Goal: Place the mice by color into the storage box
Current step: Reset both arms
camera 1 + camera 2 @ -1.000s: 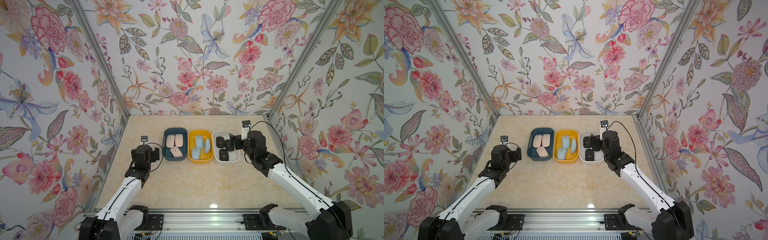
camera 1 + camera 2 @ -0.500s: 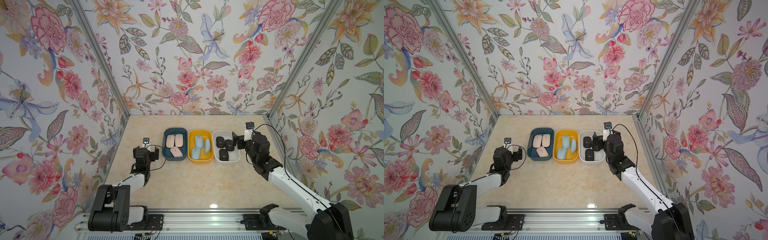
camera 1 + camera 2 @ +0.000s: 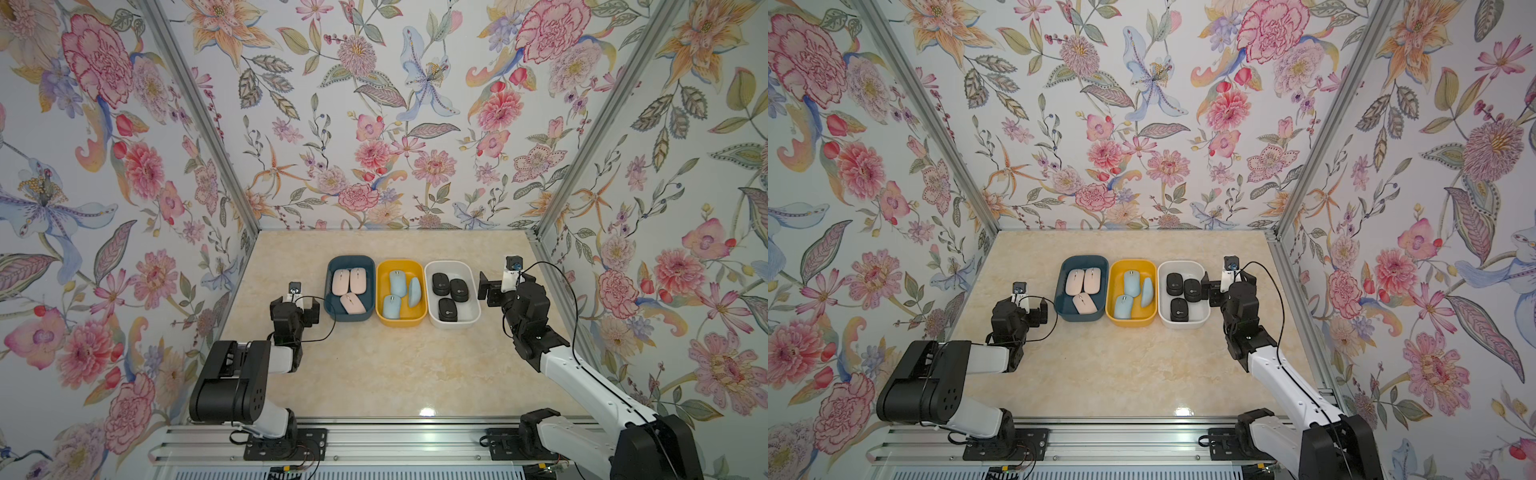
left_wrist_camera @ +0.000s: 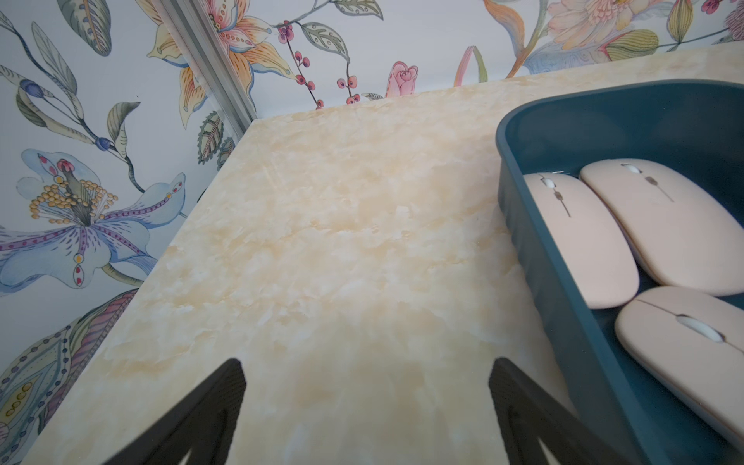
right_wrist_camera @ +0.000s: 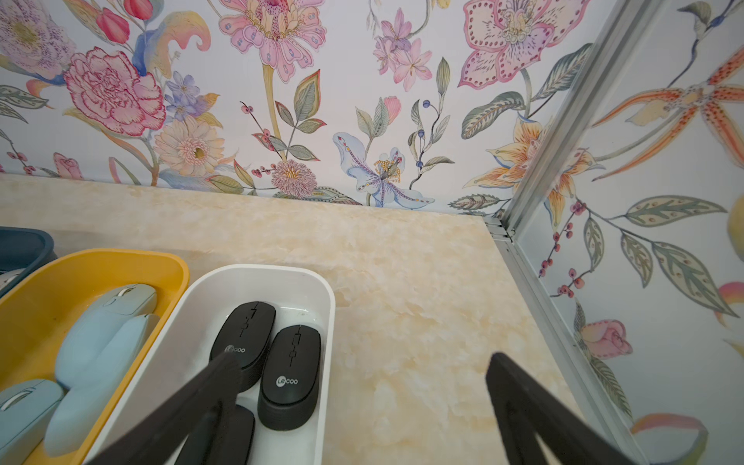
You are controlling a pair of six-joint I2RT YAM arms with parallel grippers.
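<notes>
Three storage boxes stand in a row in both top views. The dark blue box (image 3: 350, 259) holds three pink mice (image 3: 357, 279). Three light blue mice (image 3: 397, 282) lie in the yellow box (image 3: 400, 264), and three black mice (image 3: 440, 283) in the white box (image 3: 453, 264). My left gripper (image 3: 312, 311) is open just left of the blue box (image 4: 519, 225), with bare table between its fingers. My right gripper (image 3: 484, 286) is open at the right edge of the white box (image 5: 328, 322). One finger (image 5: 209, 386) hangs over the black mice (image 5: 290, 374). Neither gripper holds anything.
Floral walls with metal corner posts (image 3: 582, 137) close in the marble table (image 3: 395, 365) on three sides. A metal rail (image 3: 374, 440) with both arm bases runs along the front. The left arm's folded elbow (image 3: 232, 382) sits low at the front left.
The left arm has folded down, its elbow dropping to the front left. The right gripper has drawn a little to the right, off the white box. Both stayed open.
</notes>
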